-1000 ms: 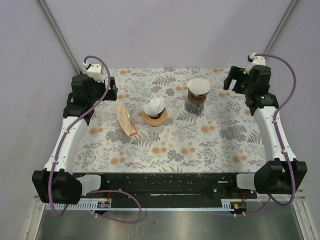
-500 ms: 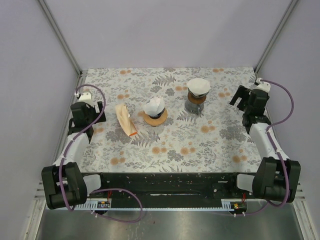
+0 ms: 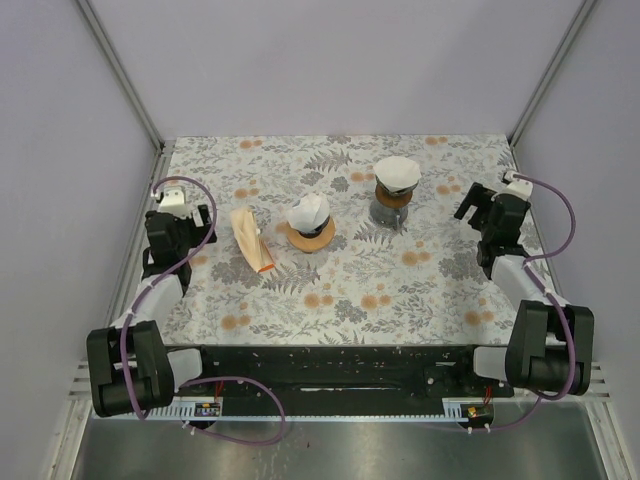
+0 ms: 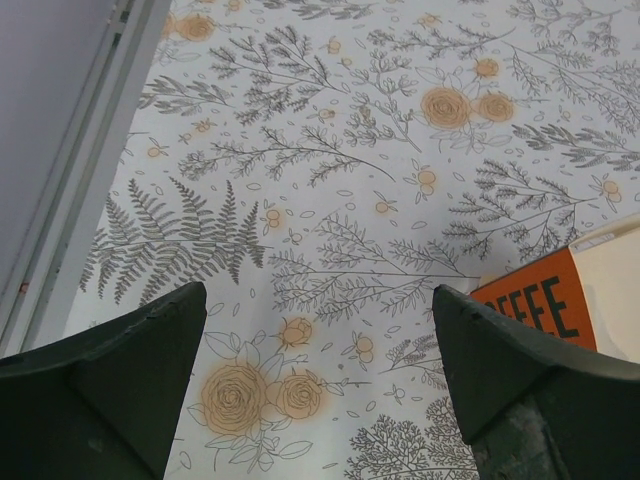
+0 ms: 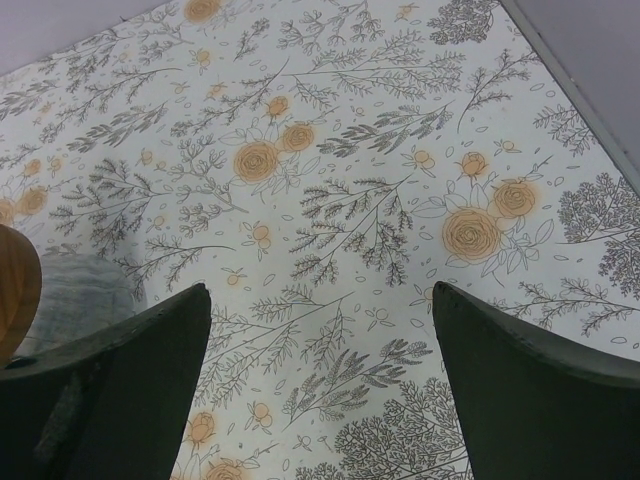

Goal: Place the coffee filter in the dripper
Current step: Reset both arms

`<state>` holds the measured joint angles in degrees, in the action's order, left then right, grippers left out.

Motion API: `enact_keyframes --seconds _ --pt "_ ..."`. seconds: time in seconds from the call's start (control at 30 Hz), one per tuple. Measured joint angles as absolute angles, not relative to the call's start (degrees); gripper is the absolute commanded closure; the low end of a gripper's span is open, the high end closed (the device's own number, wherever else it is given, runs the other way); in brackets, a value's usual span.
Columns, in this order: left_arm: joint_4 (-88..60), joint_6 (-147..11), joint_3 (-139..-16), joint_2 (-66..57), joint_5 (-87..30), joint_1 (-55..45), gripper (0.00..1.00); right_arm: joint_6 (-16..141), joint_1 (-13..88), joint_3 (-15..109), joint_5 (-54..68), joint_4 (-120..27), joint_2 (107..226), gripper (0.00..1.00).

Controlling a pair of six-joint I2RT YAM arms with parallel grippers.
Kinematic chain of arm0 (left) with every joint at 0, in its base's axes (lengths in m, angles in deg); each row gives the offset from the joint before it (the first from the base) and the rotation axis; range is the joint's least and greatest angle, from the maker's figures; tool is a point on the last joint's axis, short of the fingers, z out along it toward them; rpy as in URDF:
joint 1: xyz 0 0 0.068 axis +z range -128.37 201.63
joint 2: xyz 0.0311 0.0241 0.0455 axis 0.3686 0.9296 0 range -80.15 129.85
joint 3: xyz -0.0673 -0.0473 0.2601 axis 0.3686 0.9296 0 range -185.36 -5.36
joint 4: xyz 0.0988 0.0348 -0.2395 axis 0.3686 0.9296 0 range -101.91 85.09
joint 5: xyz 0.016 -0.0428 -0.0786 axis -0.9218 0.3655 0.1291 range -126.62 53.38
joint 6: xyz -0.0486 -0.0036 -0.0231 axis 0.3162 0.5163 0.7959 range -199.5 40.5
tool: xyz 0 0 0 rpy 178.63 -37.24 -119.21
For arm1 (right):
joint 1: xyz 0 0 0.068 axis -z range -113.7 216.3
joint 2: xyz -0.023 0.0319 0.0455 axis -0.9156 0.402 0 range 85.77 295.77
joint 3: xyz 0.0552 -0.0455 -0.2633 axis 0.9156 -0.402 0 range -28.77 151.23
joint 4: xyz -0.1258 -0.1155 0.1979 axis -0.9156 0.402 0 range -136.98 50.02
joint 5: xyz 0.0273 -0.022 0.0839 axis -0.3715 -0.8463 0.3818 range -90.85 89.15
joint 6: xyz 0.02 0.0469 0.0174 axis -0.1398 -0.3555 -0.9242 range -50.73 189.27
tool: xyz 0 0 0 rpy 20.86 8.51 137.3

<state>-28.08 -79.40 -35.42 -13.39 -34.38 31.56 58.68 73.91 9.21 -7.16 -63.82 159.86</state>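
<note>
Both my pincers are spread wide with nothing in them, left pincer [image 4: 315, 300] and right pincer [image 5: 320, 295] out by the table's [image 3: 400, 290] side edges. The coffee filter [image 3: 308, 211] is white, rumpled paper, roughly cone-shaped. It sits on the round, wooden-looking dripper [image 3: 318, 238] mid-table, toward the far edge.

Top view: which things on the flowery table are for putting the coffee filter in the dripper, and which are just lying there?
For the job:
- filter pack
- white coffee filter on its wooden-looking dripper, most likely

Just lying about:
- glass jug with a white top, probably
- flowery cloth under everything
</note>
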Motion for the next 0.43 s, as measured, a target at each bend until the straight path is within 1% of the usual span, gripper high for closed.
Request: enact_keyframes --seconds 0.43 --pt "-32.80 -78.57 -34.22 -9.12 -30.09 31.56 0.01 58.59 73.91 5.64 -5.74 -73.07 164.36 0.01"
